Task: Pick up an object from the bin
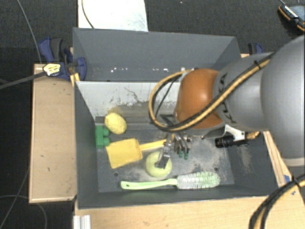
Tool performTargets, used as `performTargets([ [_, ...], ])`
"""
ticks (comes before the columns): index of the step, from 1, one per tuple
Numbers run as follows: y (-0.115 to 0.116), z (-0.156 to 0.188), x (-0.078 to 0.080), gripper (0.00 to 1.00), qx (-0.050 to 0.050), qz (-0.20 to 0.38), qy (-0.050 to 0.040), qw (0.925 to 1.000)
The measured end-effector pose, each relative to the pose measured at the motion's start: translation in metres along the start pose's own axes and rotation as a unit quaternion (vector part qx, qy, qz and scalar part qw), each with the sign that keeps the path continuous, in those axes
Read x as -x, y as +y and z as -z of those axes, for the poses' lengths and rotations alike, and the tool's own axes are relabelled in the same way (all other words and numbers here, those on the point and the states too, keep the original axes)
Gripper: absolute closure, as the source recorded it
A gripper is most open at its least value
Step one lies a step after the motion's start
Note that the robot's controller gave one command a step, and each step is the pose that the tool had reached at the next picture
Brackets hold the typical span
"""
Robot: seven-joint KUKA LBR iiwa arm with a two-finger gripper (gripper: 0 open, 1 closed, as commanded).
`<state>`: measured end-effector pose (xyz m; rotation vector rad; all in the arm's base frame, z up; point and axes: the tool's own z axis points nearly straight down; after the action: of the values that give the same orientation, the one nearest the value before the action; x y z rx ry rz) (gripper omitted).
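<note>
Grey bin, arm in from the right: the pincer hangs low over mid-floor, and the pale green ball lies right under its near-left tip, seemingly touched. How wide it stands, and whether it grips anything, cannot be told. Count by size: one green brush along the near wall, one yellow scoop left of the ball, that one ball, one lemon far left, one green block beside it.
</note>
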<state>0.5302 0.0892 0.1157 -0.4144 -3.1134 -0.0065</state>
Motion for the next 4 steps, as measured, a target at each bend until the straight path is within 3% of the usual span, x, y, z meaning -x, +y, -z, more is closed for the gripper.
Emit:
performTargets([
  [1,-0.001,-0.014,0.003,0.0,0.002,-0.003,-0.0024,1.0],
  [2,0.007,-0.044,-0.001,0.0,0.002,0.035,-0.0005,0.9994],
  [3,-0.024,-0.028,0.011,1.0,0.002,0.0,-0.006,1.0],
  [4,-0.024,-0.028,0.011,1.0,0.003,-0.001,-0.0061,1.0],
])
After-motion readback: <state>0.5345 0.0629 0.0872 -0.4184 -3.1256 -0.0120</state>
